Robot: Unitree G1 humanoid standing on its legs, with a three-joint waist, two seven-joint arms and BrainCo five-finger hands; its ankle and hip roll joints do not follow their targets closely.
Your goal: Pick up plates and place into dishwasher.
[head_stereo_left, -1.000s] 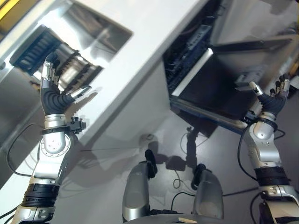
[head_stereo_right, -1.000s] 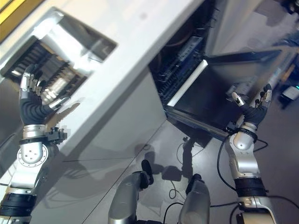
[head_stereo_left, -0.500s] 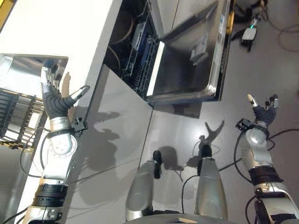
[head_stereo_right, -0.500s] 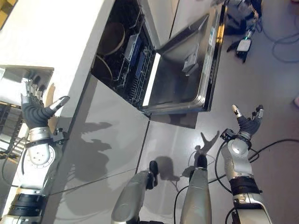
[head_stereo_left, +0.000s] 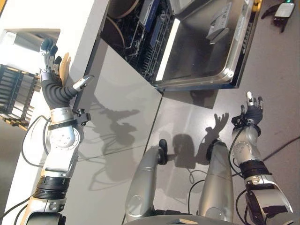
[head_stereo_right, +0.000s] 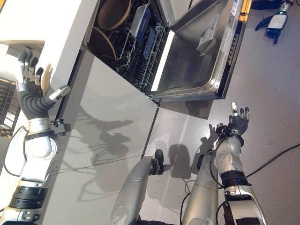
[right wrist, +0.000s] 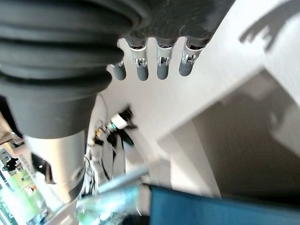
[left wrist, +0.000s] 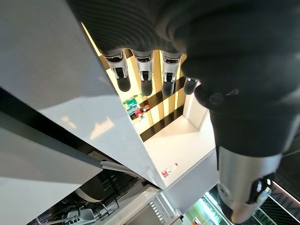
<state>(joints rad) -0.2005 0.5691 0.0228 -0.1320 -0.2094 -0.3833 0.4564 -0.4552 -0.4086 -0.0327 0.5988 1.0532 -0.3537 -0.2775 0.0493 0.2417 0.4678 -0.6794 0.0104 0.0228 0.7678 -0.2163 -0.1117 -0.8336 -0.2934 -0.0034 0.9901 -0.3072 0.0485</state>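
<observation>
The white counter (head_stereo_left: 56, 18) is the broadest thing in sight, running past the raised fingers of the left hand (head_stereo_left: 52, 89), with a grey cabinet front (head_stereo_right: 108, 126) dropping from its edge just beyond that hand's thumb. Next in bulk is the dishwasher (head_stereo_right: 140, 51), set under the counter and well apart from the left hand; its steel door (head_stereo_right: 197, 61) hangs open and lies flat, the shiny inner face up and a small recessed compartment near its middle. Behind the door a dark wire rack (head_stereo_right: 136, 56) is pulled partly forward. In that rack stand two plates (head_stereo_right: 112, 14), round, brown and dull, set on edge and leaning one behind the other at the rack's far end, far beyond the fingertips of either hand. A dark slatted dish rack (head_stereo_left: 16, 93) shows past the back of the left hand. The left hand is held up with fingers straight and spread, thumb out to the side, grasping nothing. The right hand (head_stereo_right: 237, 123) is raised over the grey floor (head_stereo_right: 276, 103) below the door, fingers likewise straight and released, empty.
</observation>
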